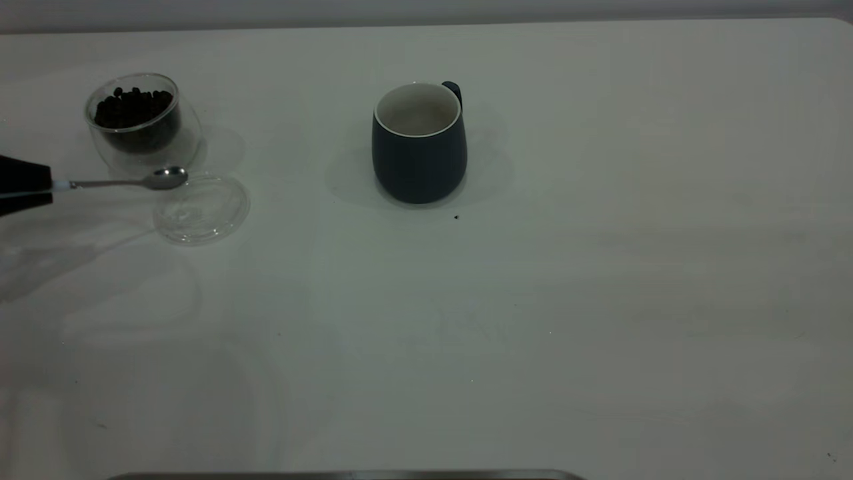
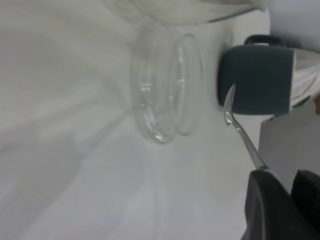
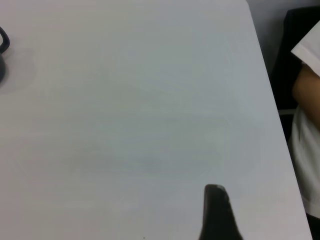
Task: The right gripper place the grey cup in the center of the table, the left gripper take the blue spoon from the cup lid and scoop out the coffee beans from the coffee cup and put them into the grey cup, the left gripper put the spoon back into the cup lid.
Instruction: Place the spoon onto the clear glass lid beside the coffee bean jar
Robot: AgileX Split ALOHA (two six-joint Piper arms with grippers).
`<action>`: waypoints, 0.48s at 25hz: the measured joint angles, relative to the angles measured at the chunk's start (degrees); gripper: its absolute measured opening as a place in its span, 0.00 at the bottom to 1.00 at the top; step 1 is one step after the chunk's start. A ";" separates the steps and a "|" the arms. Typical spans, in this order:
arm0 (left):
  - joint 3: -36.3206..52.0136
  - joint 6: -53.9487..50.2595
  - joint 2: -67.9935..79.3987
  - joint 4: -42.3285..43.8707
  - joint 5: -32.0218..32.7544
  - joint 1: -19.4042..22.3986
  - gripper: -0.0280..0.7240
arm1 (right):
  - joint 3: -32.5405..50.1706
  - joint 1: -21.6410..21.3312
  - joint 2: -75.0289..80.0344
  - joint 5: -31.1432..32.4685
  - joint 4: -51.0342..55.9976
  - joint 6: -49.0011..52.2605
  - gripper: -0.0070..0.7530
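White table (image 1: 600, 300) fills nearly all of the exterior view, w/ a thin strip of pale wall along the far edge and a few tiny dark specks, one just in front of the grey cup (image 1: 419, 145). Grey cup stands upright near the table's middle, handle turned to the far side, inside off-white and looking empty. Well left of it, the coffee cup (image 1: 141, 123) sits upright w/ coffee beans (image 1: 133, 107) heaped inside. Cup lid (image 1: 202, 209) lies flat on the table just in front of the coffee cup, to its right. Blue spoon (image 1: 133, 181) is held roughly level above the table, bowl over the lid's far rim, close in front of the coffee cup; handle end runs into the left gripper (image 1: 23, 185) at the left edge, fingers clamped on the handle. Left wrist view shows the same grip, w/ spoon bowl, lid and grey cup beyond. Right gripper (image 3: 216, 212) shows only in its own wrist view, one dark finger over bare table; it's part open. Past the table edge there, a person's arm (image 3: 306, 82) in a white sleeve.
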 joint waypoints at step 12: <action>-0.12 5.89 2.05 -6.13 -7.34 -5.88 0.20 | 0.00 0.00 0.00 0.00 0.00 0.00 0.61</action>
